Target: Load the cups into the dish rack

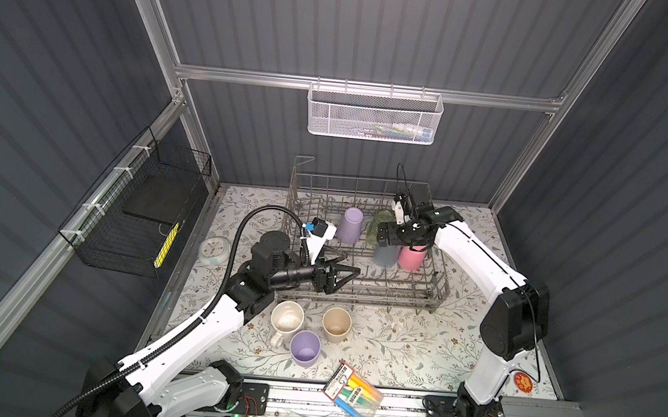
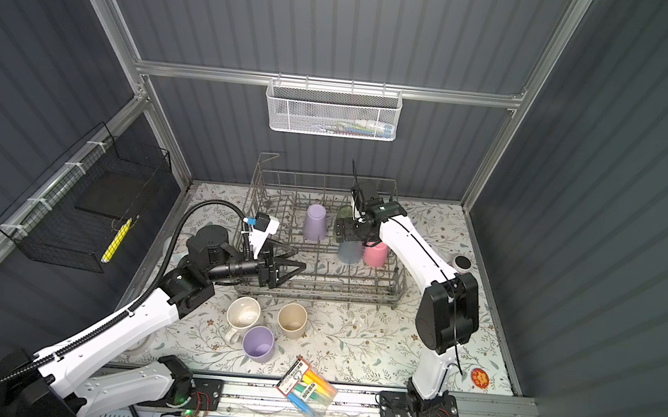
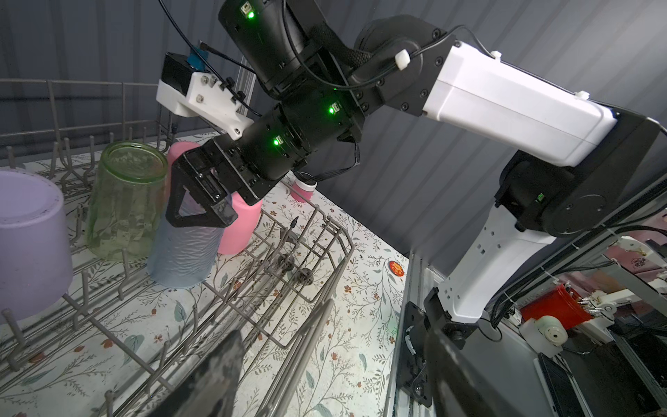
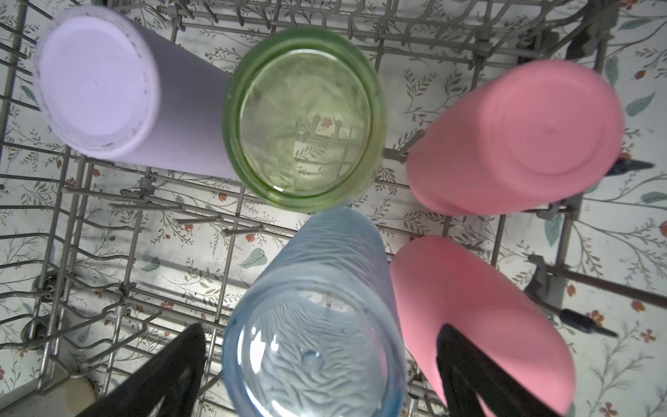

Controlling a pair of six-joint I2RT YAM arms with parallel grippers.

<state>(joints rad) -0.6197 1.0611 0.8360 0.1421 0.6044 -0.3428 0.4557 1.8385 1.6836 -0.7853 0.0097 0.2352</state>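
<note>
The grey wire dish rack (image 1: 357,293) stands at the back of the table. Upside down in it are a lilac cup (image 1: 351,224), a green tumbler (image 1: 377,224), a translucent blue cup (image 4: 317,289) and two pink cups (image 4: 519,137) (image 4: 469,307). My right gripper (image 4: 321,326) hangs open over the blue cup, a finger on each side with a gap. My left gripper (image 1: 352,264) is open over the rack's front left with nothing between its fingers. In front of the rack stand a cream mug (image 1: 287,318), a beige cup (image 1: 336,322) and a lilac cup (image 1: 304,348), all upright.
A clear pack of coloured markers (image 1: 354,391) lies at the table's front edge. A white mesh basket (image 1: 374,115) hangs on the back wall and a black wire basket (image 1: 143,216) on the left wall. A small round clock (image 1: 214,250) lies left of the rack.
</note>
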